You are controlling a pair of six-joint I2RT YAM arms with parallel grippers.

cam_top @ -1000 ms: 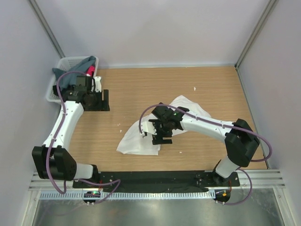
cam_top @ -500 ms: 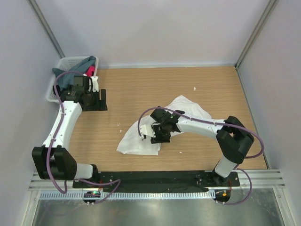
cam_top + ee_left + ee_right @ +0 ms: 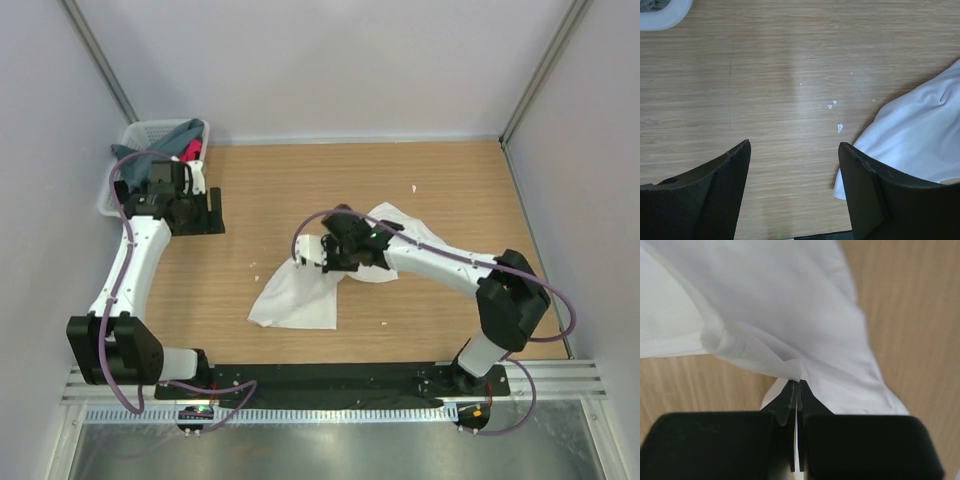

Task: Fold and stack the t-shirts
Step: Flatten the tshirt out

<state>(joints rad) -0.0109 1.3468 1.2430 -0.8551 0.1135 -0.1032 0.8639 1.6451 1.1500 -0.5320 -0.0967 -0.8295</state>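
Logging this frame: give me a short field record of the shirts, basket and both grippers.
white t-shirt: crumpled on the table
right gripper: shut on a pinched fold of the white t-shirt
left gripper: open, empty, over bare wood
basket: far left corner, holds grey-teal shirt and pink-red shirt
folded stack: none visible

My L arm reaches upper left, L gripper (image 3: pixel 794 147) jaws wide apart. R arm bent to centre, R gripper (image 3: pixel 796 385) pinched on white t-shirt (image 3: pixel 785 295).
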